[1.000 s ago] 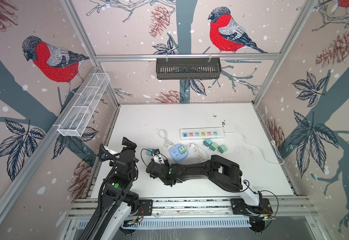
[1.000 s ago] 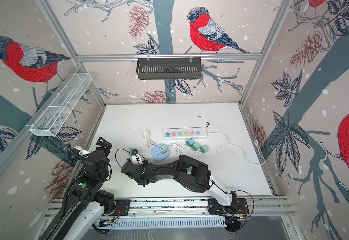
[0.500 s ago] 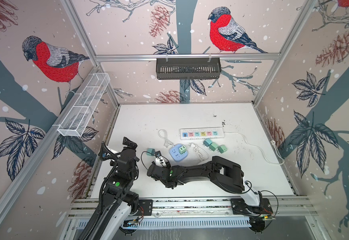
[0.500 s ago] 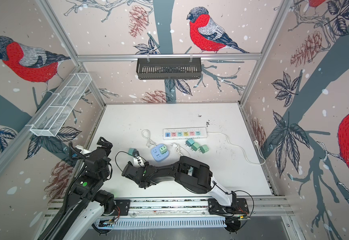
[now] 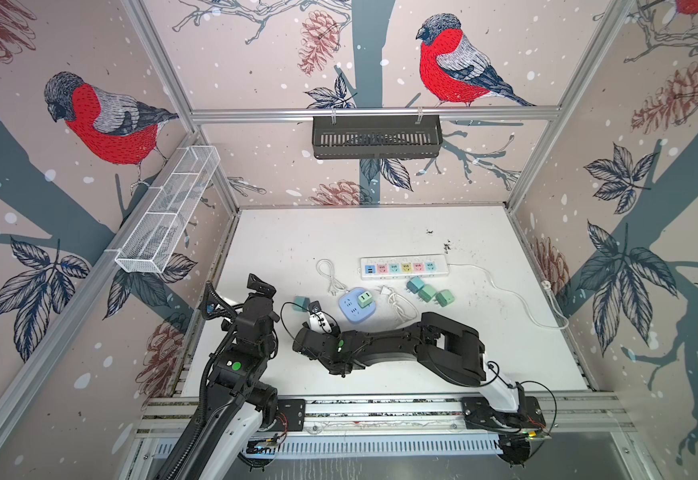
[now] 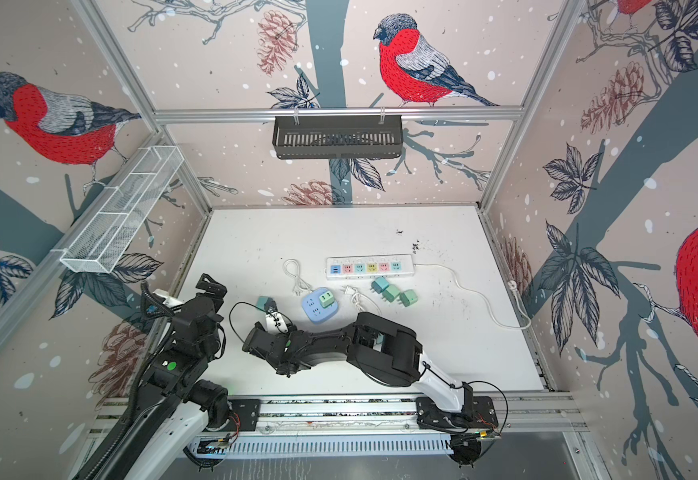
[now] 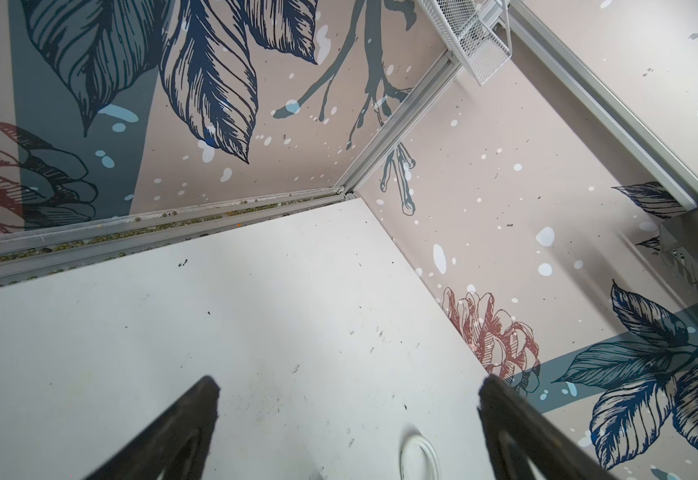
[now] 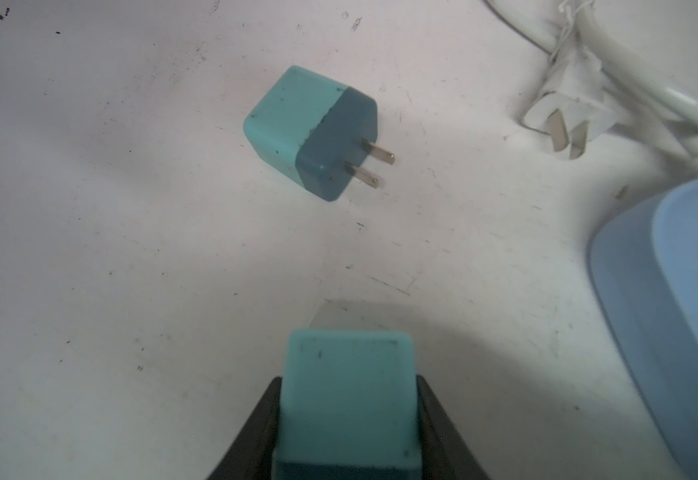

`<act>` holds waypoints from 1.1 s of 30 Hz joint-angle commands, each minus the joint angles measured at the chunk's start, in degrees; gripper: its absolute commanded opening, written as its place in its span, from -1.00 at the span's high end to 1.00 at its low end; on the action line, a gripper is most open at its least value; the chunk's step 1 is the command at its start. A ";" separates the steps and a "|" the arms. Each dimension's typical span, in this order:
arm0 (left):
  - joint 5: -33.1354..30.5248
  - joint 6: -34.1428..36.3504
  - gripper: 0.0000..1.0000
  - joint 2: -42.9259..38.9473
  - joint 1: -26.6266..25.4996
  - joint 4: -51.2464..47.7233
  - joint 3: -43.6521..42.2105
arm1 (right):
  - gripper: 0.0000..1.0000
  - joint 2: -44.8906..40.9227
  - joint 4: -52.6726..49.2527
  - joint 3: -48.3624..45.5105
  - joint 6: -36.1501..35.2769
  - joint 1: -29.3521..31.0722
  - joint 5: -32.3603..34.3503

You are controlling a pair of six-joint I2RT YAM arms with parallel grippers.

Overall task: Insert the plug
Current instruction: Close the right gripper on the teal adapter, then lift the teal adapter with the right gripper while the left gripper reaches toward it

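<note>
In the right wrist view a teal plug (image 8: 347, 395) sits between the black fingers (image 8: 255, 432) of my right gripper (image 8: 348, 419), which press on both its sides. Its prongs are hidden. I cannot tell whether it rests on the table. In both top views the right gripper (image 5: 315, 309) (image 6: 271, 311) is left of the round blue socket hub (image 5: 353, 309) (image 6: 316, 311) (image 8: 671, 316). A second teal plug (image 8: 314, 133) (image 5: 300, 303) (image 6: 262, 302) lies on its side just beyond. My left gripper (image 7: 349, 415) (image 5: 260, 286) hangs open over bare table by the left wall.
A white power strip (image 5: 404, 267) (image 6: 370, 268) with coloured sockets lies farther back. Three green plugs (image 5: 426, 293) (image 6: 390, 294) lie near it. A green plug (image 5: 364, 298) stands in the hub. White cables (image 5: 328, 276) (image 8: 567, 120) (image 7: 420, 457) lie around it.
The right gripper's jaws have closed in onto the teal plug, and that arm has shifted slightly to the left. The left arm has moved slightly to the right.
</note>
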 commanded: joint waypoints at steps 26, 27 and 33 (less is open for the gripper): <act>19.07 10.02 -0.94 6.50 0.15 3.13 8.33 | 0.90 -54.08 10.04 -28.45 -24.94 -6.55 15.34; 19.14 11.16 -0.94 6.69 0.15 2.78 9.04 | 0.91 -57.86 11.83 -30.94 -25.21 -8.86 15.41; 19.43 16.30 -0.93 3.83 0.15 10.80 3.42 | 0.91 -75.57 21.32 -46.84 -24.96 -23.89 5.35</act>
